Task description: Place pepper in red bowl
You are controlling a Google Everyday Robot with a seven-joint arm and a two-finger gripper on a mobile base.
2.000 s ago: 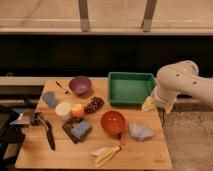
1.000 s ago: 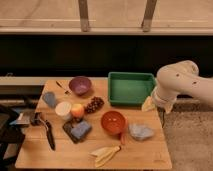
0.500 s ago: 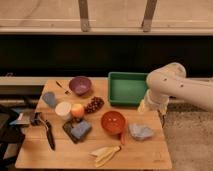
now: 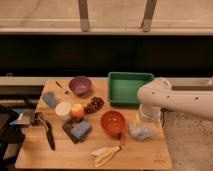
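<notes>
Claw (image 4: pixel 143 122) low over the right side of the tabletop (image 4: pixel 60 155)

The claw hangs at the end of the white arm, just above a crumpled pale-blue item (image 4: pixel 141 133). How far open it is cannot be told. The pepper (image 4: pixel 122 136) lies just left of it, beside the red bowl (image 4: pixel 113 122). A green tray (image 4: pixel 125 90) sits behind it.

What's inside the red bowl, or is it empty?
Empty: the red bowl shows only its glossy inside. The end effector hangs just to its right.
</notes>
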